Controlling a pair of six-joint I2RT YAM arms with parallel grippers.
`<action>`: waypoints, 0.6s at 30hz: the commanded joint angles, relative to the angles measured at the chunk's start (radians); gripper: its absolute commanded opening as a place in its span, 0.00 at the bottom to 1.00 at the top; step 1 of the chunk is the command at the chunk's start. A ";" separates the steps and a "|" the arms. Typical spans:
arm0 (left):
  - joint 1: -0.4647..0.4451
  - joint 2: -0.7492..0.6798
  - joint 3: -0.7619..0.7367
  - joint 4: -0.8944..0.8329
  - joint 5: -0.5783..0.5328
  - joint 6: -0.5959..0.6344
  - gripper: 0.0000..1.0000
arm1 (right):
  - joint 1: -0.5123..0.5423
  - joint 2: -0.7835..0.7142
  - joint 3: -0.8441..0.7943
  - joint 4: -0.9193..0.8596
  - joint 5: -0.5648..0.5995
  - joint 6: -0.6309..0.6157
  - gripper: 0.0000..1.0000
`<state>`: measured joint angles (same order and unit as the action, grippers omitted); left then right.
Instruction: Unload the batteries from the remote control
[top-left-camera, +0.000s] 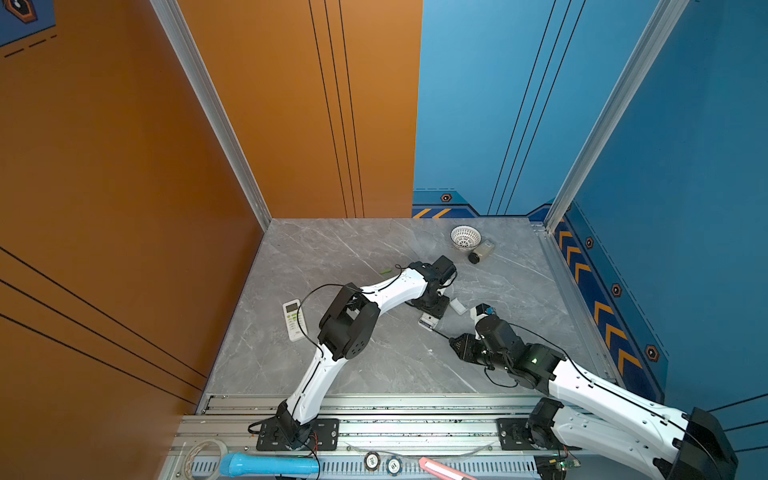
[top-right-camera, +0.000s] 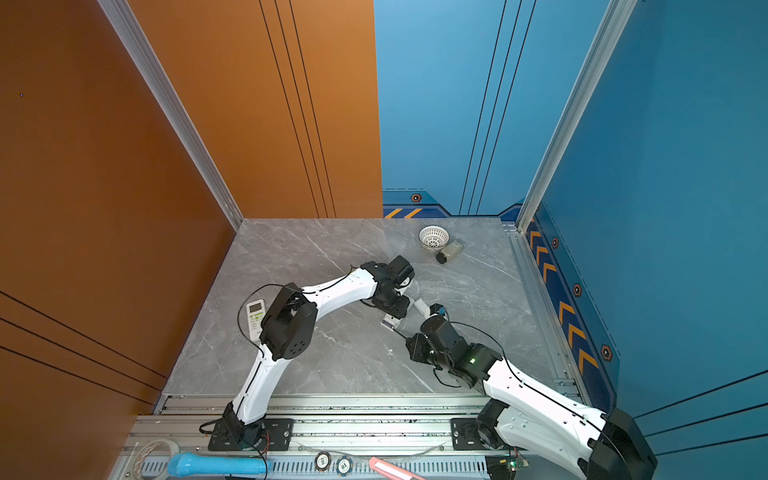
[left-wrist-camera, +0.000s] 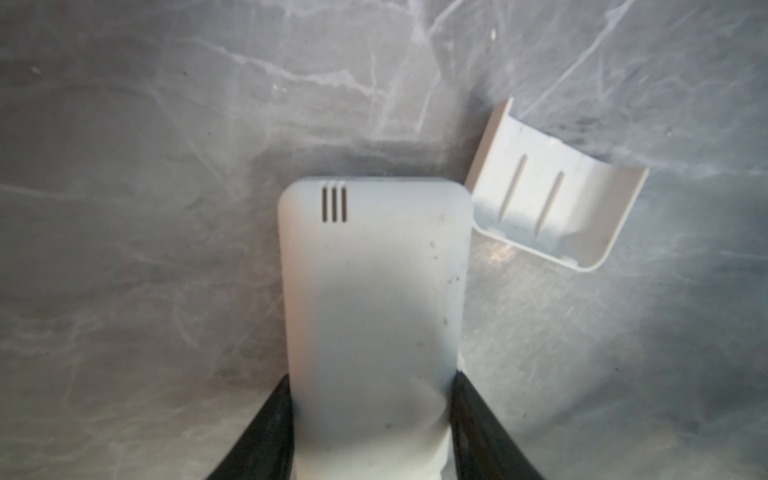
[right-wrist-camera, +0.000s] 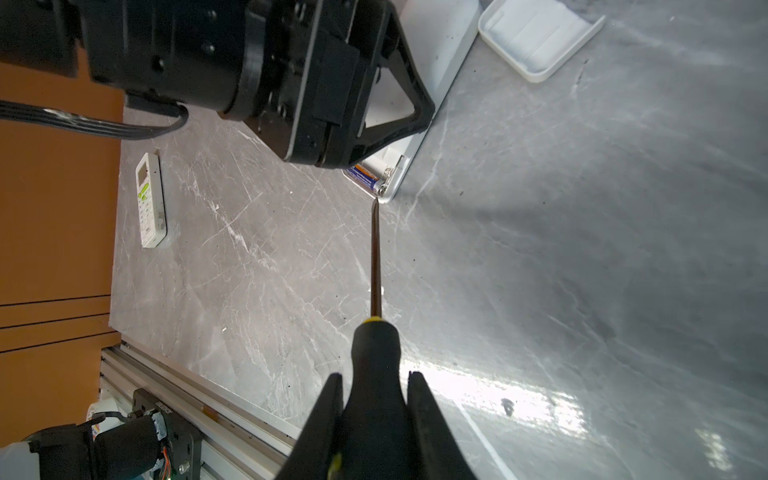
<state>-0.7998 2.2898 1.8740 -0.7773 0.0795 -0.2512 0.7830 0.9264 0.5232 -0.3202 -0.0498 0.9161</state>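
My left gripper (left-wrist-camera: 372, 415) is shut on a white remote control (left-wrist-camera: 374, 291) that lies back-up on the grey table, one black finger (left-wrist-camera: 473, 428) on each long side. The remote's battery bay is open at its near end (top-left-camera: 428, 322), and a bluish battery (right-wrist-camera: 365, 178) with orange print lies inside. My right gripper (right-wrist-camera: 376, 399) is shut on the black-and-yellow handle of a screwdriver (right-wrist-camera: 376, 266). The screwdriver's tip touches the bay's edge next to that battery. A light green battery (top-left-camera: 386, 271) lies loose on the table beyond the left arm.
A white battery cover (left-wrist-camera: 552, 199) lies inside-up beside the held remote. A second white remote (top-left-camera: 294, 320) lies face-up at the left. A white basket (top-left-camera: 465, 237) and a small bottle (top-left-camera: 481, 251) sit at the back right. Tools lie on the front rail (top-left-camera: 374, 432).
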 joint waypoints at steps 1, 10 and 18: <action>-0.005 0.019 0.010 -0.003 0.006 0.006 0.03 | -0.006 0.005 0.020 0.014 -0.009 -0.011 0.00; -0.006 0.021 0.019 -0.002 0.011 0.009 0.03 | -0.019 0.001 0.001 0.038 -0.001 -0.005 0.00; -0.006 0.023 0.018 -0.003 0.020 0.013 0.02 | -0.023 0.058 0.004 0.074 -0.021 -0.017 0.00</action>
<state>-0.7998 2.2906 1.8740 -0.7761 0.0795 -0.2504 0.7647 0.9672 0.5232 -0.2859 -0.0566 0.9154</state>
